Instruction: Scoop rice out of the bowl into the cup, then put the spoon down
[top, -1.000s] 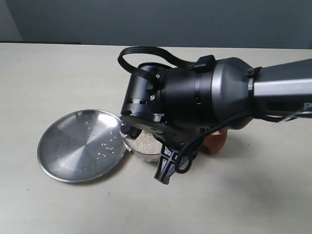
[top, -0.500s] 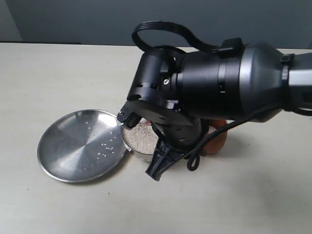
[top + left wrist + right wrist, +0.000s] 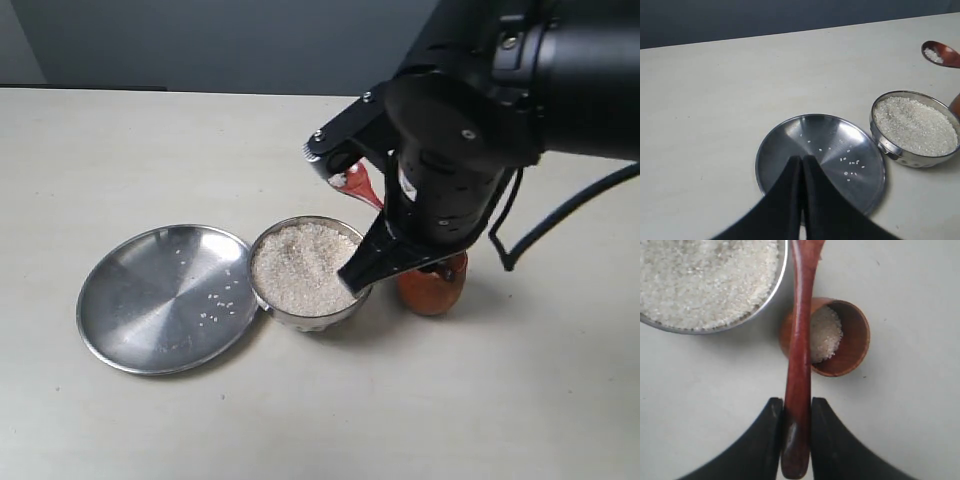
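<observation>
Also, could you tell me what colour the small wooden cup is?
Reddish-brown; the small barrel-shaped wooden cup shows best in the right wrist view.

Beige tabletop (image 3: 120,150), dark grey wall (image 3: 200,40)

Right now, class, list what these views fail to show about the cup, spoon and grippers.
The cup, exterior view: the right gripper covers its mouth, so its fill is unseen.
The cup, left wrist view: cut off by the frame edge.
The spoon, right wrist view: head cut off by the frame edge.
The left gripper, exterior view: out of frame.
</observation>
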